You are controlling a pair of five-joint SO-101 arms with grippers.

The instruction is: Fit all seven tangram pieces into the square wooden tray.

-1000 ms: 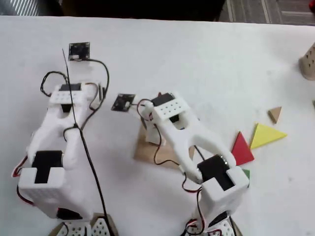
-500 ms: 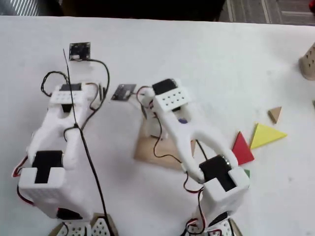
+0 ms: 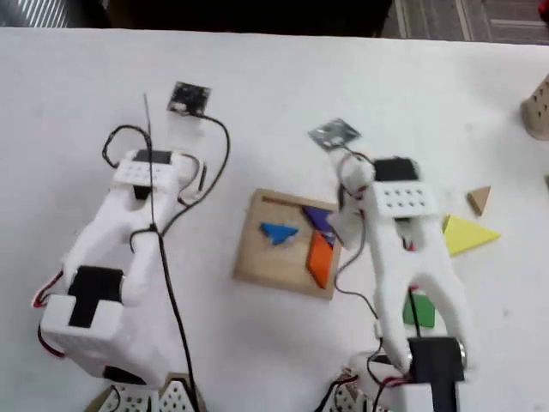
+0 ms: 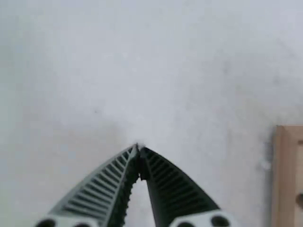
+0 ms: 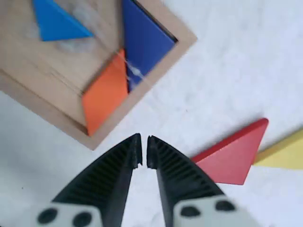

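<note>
The square wooden tray (image 3: 257,257) lies mid-table with three pieces in it: a light blue triangle (image 3: 279,232), a dark blue piece (image 3: 318,218) and an orange piece (image 3: 319,258). My right gripper (image 5: 143,150) is shut and empty, just off the tray's corner (image 5: 182,40), with the red triangle (image 5: 232,158) and a yellow piece (image 5: 284,153) close beside it. The right arm (image 3: 403,215) stands between the tray and the yellow triangle (image 3: 467,233). A tan small triangle (image 3: 479,199) and a green piece (image 3: 420,311) lie loose. My left gripper (image 4: 138,152) is shut over bare table, the tray's edge (image 4: 286,175) to one side.
The left arm (image 3: 146,176) stands left of the tray, trailing black cables (image 3: 163,257). A tan perforated object (image 3: 538,107) sits at the table's right edge. White table stretches open behind the tray.
The right arm has swung off the tray toward the loose pieces on the right, uncovering the tray and its three pieces. The left arm has shifted a little to the right.
</note>
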